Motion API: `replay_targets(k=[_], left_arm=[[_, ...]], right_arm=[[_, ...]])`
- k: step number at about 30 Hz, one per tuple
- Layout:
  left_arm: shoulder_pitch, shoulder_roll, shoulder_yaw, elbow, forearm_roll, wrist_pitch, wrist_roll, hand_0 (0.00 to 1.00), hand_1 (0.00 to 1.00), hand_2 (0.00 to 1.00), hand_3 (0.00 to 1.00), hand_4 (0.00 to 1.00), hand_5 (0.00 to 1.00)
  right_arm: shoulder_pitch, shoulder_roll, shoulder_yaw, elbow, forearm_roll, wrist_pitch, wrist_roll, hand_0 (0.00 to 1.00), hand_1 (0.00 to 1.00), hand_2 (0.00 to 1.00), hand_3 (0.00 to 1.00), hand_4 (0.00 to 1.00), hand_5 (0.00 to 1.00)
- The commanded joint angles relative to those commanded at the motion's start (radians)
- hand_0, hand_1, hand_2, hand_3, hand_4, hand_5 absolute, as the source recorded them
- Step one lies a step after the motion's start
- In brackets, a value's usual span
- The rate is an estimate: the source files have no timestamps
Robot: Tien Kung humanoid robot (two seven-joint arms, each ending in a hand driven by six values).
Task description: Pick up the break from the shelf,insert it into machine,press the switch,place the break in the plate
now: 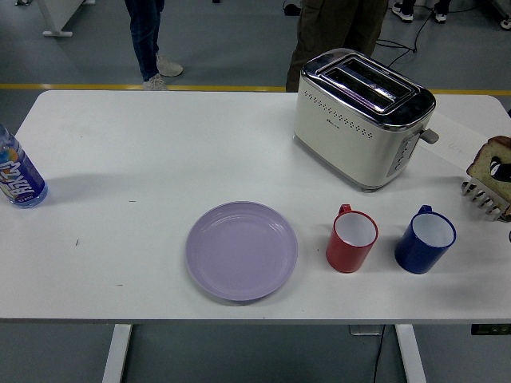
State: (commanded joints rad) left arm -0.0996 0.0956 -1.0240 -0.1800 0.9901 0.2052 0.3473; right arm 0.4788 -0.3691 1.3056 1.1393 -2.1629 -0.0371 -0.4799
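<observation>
On the white desk [160, 152] a bottle [17, 174] stands at the left edge, a purple plate [241, 250] lies near the front, and a red cup [351, 238] and blue cup [425, 238] sit in front of the toaster [363, 116]. At the far right edge a slice of bread [487, 163] stands above a rack [484, 196]; a dark bit of the robot hand [501, 169] shows against it, its fingers impossible to make out.

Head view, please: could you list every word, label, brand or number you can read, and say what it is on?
Bottle, left table edge: blue label with large white lettering, too blurred and tilted to read.
Toaster: small dark mark on its cream side, too small to read.
Plate, red mug, blue mug: no text.
</observation>
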Motion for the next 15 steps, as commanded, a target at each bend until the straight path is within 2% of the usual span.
replay_targets(k=[15], left_arm=[[0.005,0.001,-0.003,0.0,0.007,-0.001,0.001,0.631,0.497,0.489,0.546,0.334,0.811]], right_arm=[[-0.002,-0.017,0.002,0.04,-0.002,0.003,-0.004,0.191,0.265,0.462,0.485,0.572,0.082]])
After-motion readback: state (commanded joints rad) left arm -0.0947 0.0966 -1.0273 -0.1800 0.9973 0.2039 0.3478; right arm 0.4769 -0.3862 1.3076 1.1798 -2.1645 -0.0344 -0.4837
